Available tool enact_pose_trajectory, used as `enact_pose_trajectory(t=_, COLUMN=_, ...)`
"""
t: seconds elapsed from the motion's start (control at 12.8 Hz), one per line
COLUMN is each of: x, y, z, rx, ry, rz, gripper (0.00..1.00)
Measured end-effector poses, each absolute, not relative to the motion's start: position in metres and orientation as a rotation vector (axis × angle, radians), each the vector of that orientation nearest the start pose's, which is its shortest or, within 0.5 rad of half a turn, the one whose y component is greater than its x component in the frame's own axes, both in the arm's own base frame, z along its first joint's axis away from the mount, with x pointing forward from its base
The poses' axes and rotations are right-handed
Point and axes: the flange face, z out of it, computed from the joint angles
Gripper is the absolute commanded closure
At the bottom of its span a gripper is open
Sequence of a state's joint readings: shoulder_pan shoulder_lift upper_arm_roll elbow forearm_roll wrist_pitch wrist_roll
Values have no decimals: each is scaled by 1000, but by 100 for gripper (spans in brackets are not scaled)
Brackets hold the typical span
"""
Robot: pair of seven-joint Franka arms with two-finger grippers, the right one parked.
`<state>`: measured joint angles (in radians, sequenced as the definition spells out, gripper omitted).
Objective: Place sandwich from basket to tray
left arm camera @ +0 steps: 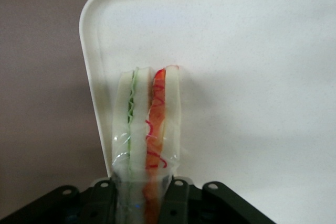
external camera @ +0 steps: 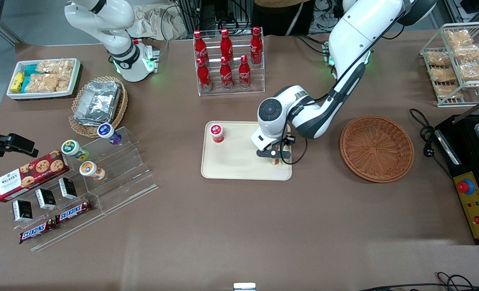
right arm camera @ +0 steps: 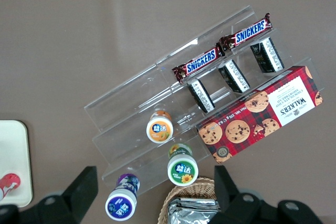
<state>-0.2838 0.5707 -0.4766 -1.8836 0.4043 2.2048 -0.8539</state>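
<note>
1. Over the flat rectangular cream-beige plastic tray (external camera: 239, 167), as the front view shows, the left arm's black two-finger claw (external camera: 275, 158) hangs near the tray edge nearest the working arm's end of the brown tabletop (external camera: 239, 226). The small triangular sandwich of pale bread with orange-red and green filling (external camera: 276, 161) peeks out beneath it, low over or on the tray surface; contact cannot be told. A red-capped small cup (external camera: 217, 133) stands upright on the tray, well apart from the claw. The round reddish-brown woven wicker basket (external camera: 377, 148) sits beside the tray, toward the working arm's end, with nothing in it.

2. From the left wrist view, the claw (left arm camera: 143, 195) is pinching the plastic-wrapped sandwich (left arm camera: 148, 129) at its base, the wedge standing on edge with its layers running away from the camera. The tray's (left arm camera: 252, 51) rounded corner and low rim lie just past the sandwich, with bare tabletop (left arm camera: 42, 77) alongside.

3. From the right wrist view, only a corner of the tray (right arm camera: 13, 156) shows, with the red-capped cup (right arm camera: 6, 184) on it.
</note>
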Motion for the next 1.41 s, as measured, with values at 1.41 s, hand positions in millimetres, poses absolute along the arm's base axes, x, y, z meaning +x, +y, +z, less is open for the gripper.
enact_pose_trajectory(t=1.41, x=527, y=-154, z=604, rx=-2975, ry=-769, rz=-62, gripper=0)
